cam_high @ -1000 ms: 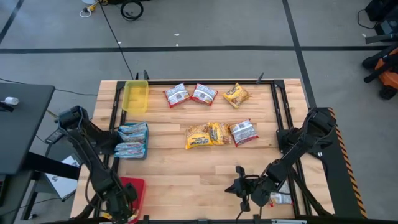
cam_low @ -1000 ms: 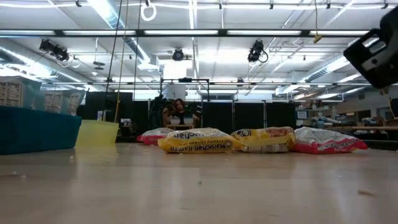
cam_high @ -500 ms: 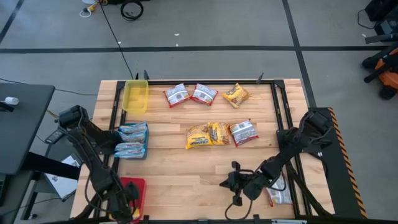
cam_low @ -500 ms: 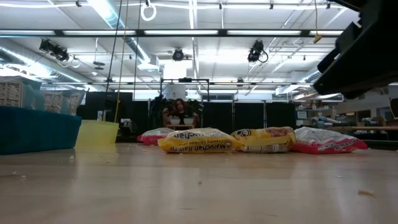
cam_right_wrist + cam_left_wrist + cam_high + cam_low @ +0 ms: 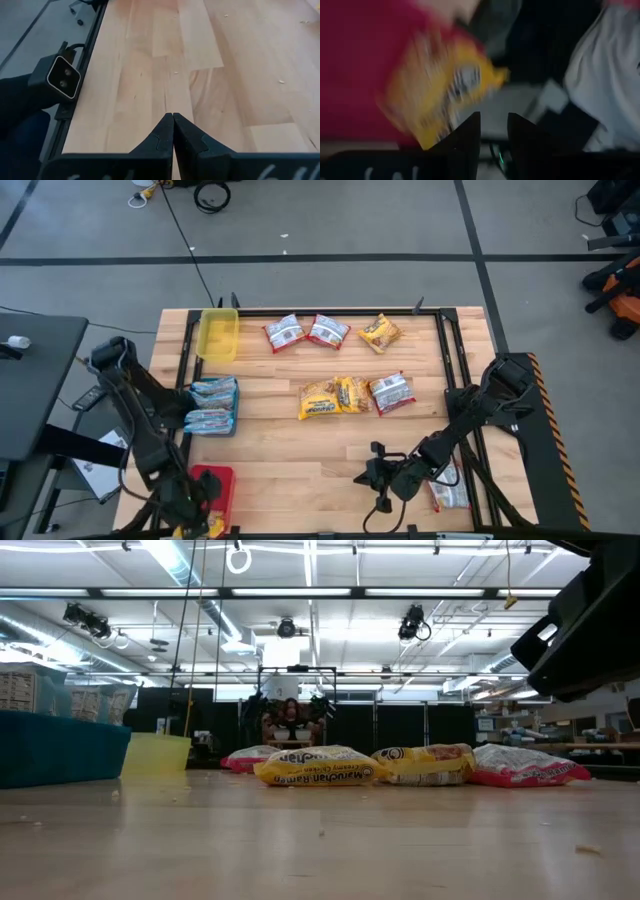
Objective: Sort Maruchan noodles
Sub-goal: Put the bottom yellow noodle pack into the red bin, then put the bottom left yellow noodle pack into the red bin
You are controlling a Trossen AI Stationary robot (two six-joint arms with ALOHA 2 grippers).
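Hanging low over the table's near left corner, the left gripper (image 5: 205, 520) sits above the glossy red plastic tray (image 5: 212, 482); in its wrist view the two dark fingers (image 5: 466, 135) stand a little apart with nothing between them, and a crinkled yellow-orange packet (image 5: 445, 92) lies blurred against the red just beyond their tips. Further back on that side, a blue tray (image 5: 212, 406) holds pale blue-white packets (image 5: 213, 390), and a translucent yellow tray (image 5: 218, 334) stands at the far left corner. Across the pale wooden planks of the table (image 5: 300, 460), two red-and-white packets (image 5: 306, 331) and one yellow packet (image 5: 379, 332) form a far row. Nearer the middle, two yellow packets (image 5: 333, 397) lie touching, with a red-and-white packet (image 5: 391, 393) just beside them; from table height all three look puffy and shiny. The right gripper (image 5: 378, 475) hovers over bare wood near the front edge, its smooth black fingers (image 5: 164, 132) pressed together and empty. One more red-and-white packet (image 5: 450, 495) lies by the table's right rail, beneath that arm.
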